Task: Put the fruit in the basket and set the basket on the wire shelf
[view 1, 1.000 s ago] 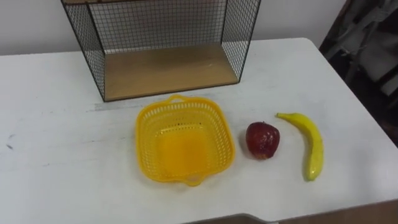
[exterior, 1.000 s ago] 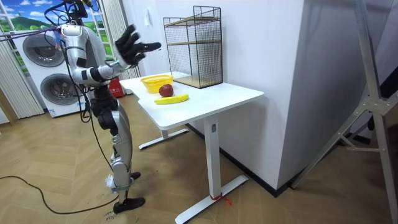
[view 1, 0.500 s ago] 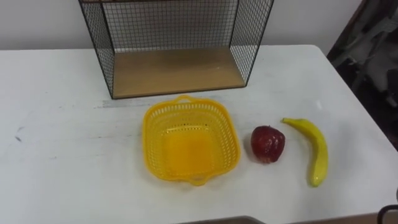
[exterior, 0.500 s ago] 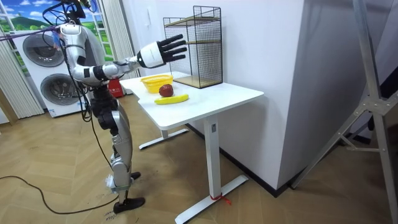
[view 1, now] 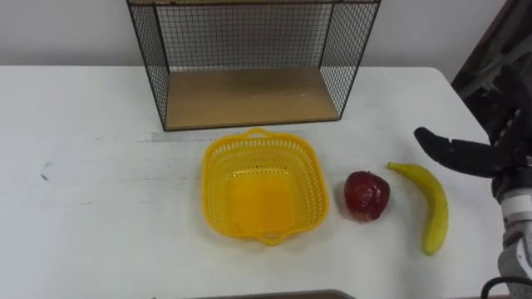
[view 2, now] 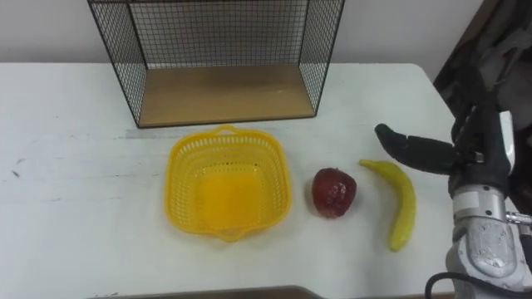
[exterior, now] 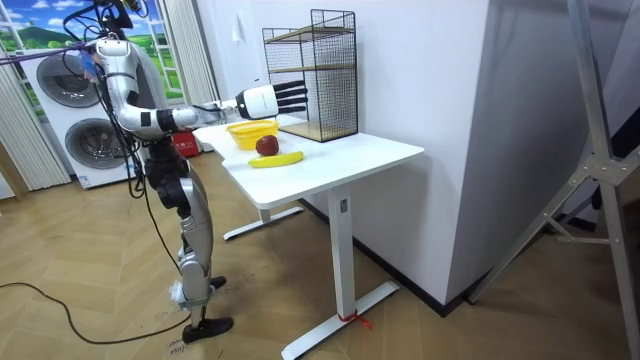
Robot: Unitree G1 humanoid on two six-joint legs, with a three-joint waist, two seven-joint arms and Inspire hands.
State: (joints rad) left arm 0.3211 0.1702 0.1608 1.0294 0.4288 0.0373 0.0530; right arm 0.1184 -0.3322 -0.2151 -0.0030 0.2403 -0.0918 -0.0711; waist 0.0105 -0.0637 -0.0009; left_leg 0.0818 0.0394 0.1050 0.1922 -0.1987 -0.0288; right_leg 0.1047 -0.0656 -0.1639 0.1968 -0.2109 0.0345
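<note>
Right hand (view 1: pixel 461 156) has come in from the right within the last second, fingers straight and holding nothing, held high above the table to the right of the curved yellow banana (view 1: pixel 432 203). Dark red apple (view 1: pixel 366 196) lies just left; yellow plastic lattice basket (view 1: pixel 220 191) is empty; black wire shelf with wooden floor (view 1: pixel 249 95) stands beyond. Loading not begun, apple probably first.
</note>
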